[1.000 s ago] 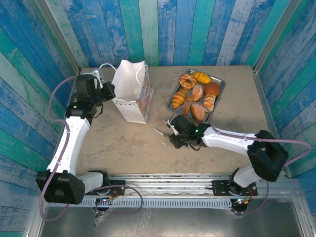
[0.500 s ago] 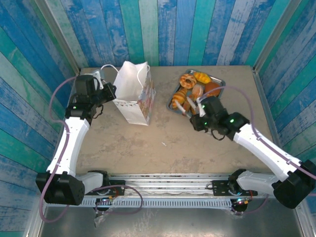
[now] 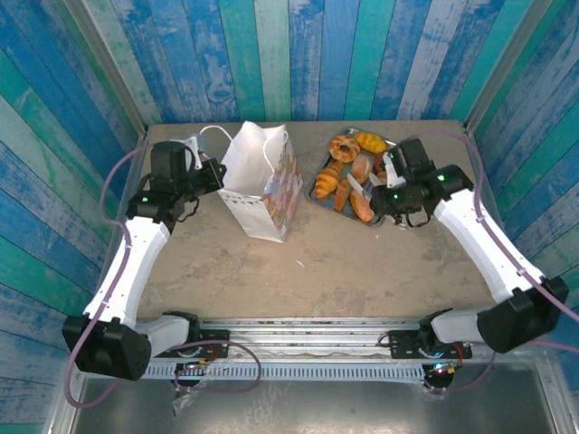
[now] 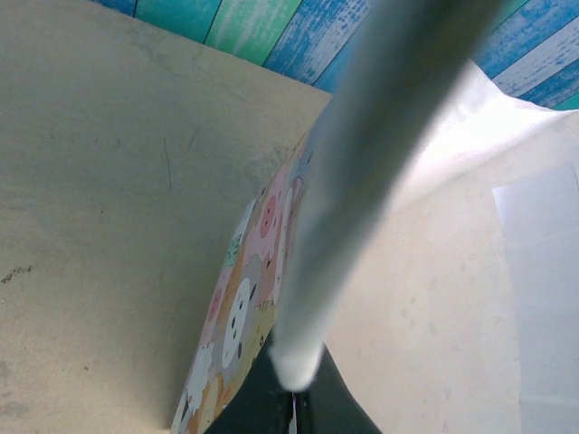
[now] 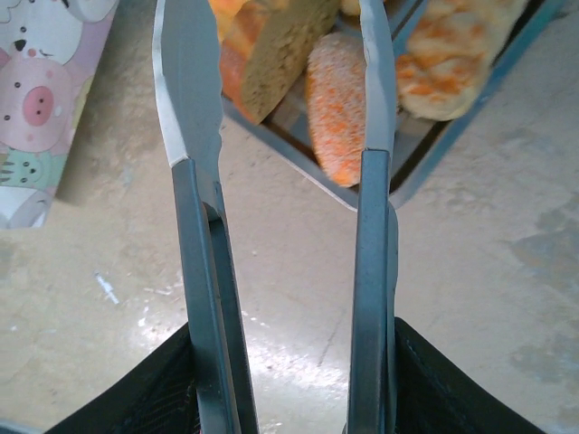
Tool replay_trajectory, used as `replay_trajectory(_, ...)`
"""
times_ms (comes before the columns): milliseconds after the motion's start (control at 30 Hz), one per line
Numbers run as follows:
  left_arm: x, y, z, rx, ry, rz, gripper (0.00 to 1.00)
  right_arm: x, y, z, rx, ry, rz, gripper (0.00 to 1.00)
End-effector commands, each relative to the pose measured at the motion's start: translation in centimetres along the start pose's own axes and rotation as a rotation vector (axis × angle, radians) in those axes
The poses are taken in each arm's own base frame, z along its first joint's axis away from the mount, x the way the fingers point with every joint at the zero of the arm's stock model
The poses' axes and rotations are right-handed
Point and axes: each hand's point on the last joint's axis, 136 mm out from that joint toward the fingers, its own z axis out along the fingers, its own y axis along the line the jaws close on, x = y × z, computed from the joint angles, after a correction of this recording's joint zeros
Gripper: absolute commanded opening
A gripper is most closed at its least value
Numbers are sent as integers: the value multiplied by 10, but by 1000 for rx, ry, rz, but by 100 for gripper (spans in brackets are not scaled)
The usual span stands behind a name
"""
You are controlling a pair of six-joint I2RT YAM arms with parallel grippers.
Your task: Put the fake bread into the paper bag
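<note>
The paper bag stands at the back left of the table, leaning, with its mouth up. My left gripper is shut on the bag's white cord handle, which runs up out of the jaws beside the printed side. The fake bread lies piled on a grey tray at the back right. My right gripper is half open, holding metal tongs. Their blades stand apart with nothing between them, over the tray's near corner, by an orange oval loaf.
Blue and green plank walls close in the table at the back and both sides. A small scrap lies on the bare tabletop in front of the bag and tray. The bag's animal-print side sits left of the tongs.
My right arm has swung the tongs from the middle of the table back and right to the tray. The left gripper has pulled the bag a little to the right.
</note>
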Motion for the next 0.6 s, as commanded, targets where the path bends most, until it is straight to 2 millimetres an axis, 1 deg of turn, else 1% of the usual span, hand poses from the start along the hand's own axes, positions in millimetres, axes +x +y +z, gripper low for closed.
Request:
replay_trajectory(0, 3, 1, 1, -5, -6, 22, 0, 1, 12, 3, -42, 75, 36, 51)
replay_trajectory(100, 7, 3, 6, 1, 3, 30, 1, -3, 16, 14, -35, 113, 33, 51)
replay_trajectory(267, 11, 4, 13, 11, 9, 36, 13, -13, 18, 30, -10, 141, 31, 52)
replay_trajectory(300, 12, 5, 14, 9, 13, 38, 18, -16, 18, 33, -3, 143, 32, 52)
replay_trajectory(333, 12, 5, 15, 13, 18, 47, 28, -18, 18, 36, 3, 145, 33, 52)
replay_trajectory(400, 12, 4, 14, 14, 23, 70, 41, -22, 18, 42, 12, 154, 36, 52)
replay_trajectory(500, 3, 4, 6, -18, -4, 106, 51, -25, 21, 50, 17, 164, 35, 52)
replay_trajectory(567, -3, 5, -1, -36, -36, 118, 62, -26, 21, 54, 23, 172, 35, 52)
